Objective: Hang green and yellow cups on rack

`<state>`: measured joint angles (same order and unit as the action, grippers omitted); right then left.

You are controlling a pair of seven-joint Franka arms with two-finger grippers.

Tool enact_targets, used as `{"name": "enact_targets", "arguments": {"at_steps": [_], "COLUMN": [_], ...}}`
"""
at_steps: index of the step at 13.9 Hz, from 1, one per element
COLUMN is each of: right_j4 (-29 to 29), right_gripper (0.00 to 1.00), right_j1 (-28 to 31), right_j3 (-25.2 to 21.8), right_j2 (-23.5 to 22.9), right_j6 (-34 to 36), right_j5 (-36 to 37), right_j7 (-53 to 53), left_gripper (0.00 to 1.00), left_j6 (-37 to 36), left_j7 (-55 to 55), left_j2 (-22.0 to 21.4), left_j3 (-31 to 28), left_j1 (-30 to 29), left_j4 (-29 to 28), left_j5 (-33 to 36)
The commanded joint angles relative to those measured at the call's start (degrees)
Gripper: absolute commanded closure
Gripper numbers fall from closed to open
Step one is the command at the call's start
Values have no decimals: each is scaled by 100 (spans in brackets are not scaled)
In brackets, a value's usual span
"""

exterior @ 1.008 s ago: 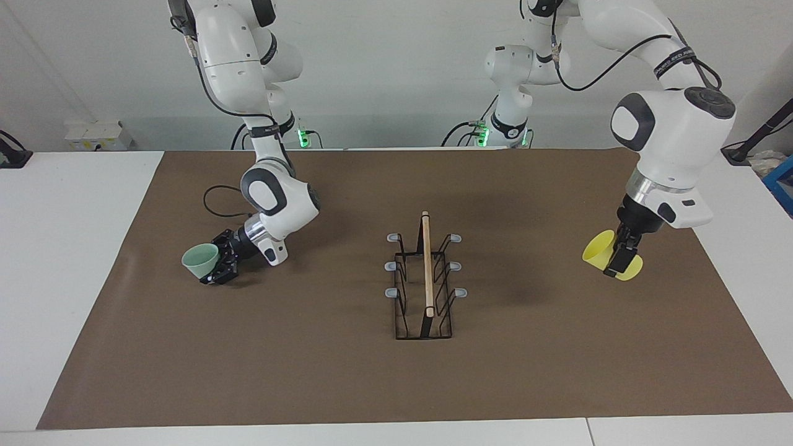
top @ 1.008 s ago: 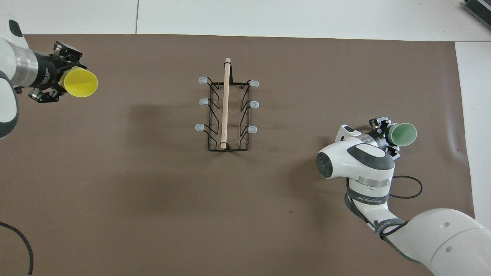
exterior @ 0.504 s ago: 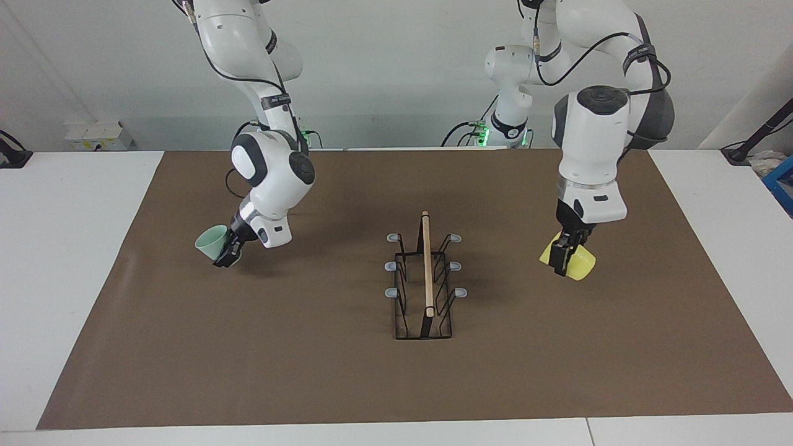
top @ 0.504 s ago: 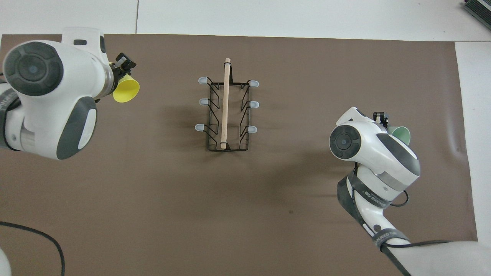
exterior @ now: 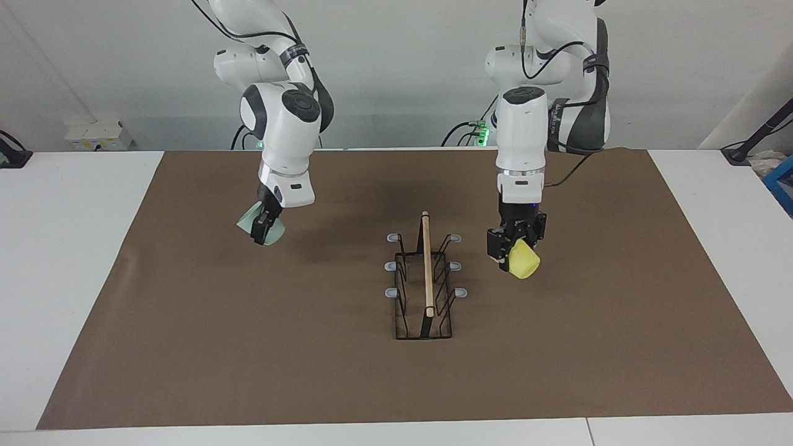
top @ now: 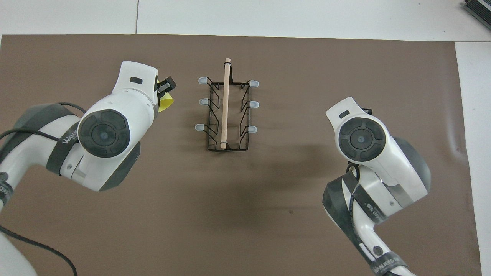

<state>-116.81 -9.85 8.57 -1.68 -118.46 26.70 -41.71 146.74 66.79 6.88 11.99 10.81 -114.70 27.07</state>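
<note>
Hanging has not begun: all 6 prongs of the rack (exterior: 424,279) are bare, and the rack stands in the middle of the brown mat (exterior: 310,371). Both cups are picked up and off the mat, so that part looks done. What is left is to bring each cup to the rack and slip it over a prong, 2 cups in all. The left claw (exterior: 516,251) hangs in the air just beside the rack, on the left arm's end of the table, and its fingers are pressed tight on the yellow cup (exterior: 524,266), which tips down and sticks out below them. From above only a small bit of that cup (top: 166,104) shows past the arm. The right claw (exterior: 265,226) is up in the air over the mat, well apart from the rack, toward the right arm's end, and it is clamped on the green cup (exterior: 248,218), which is tilted too. I think the yellow cup will get there first, since it is so near
</note>
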Motion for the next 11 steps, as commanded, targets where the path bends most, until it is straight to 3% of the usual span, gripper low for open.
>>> {"name": "enact_targets", "arguments": {"at_steps": [1, 4, 9, 11], "right_j4": [105, 246, 395, 378], "right_gripper": [100, 100, 100, 100], "right_j1": [53, 36, 45, 53], "right_j3": [22, 14, 22, 22], "right_j2": [176, 387, 528, 598], "right_j6": [8, 7, -142, -483], "right_j5": [-690, -1990, -3880, -4417], "right_j7": [-154, -233, -355, -915], "left_gripper": [100, 100, 100, 100], "left_j6": [363, 856, 620, 400], "left_j7": [133, 343, 809, 914], "left_j2": [-344, -371, -415, -433], "left_j3": [224, 312, 682, 796], "left_j1": [-88, -88, -88, -88], "left_j4": [-579, -799, -809, -756], "left_j5": [203, 203, 203, 203]}}
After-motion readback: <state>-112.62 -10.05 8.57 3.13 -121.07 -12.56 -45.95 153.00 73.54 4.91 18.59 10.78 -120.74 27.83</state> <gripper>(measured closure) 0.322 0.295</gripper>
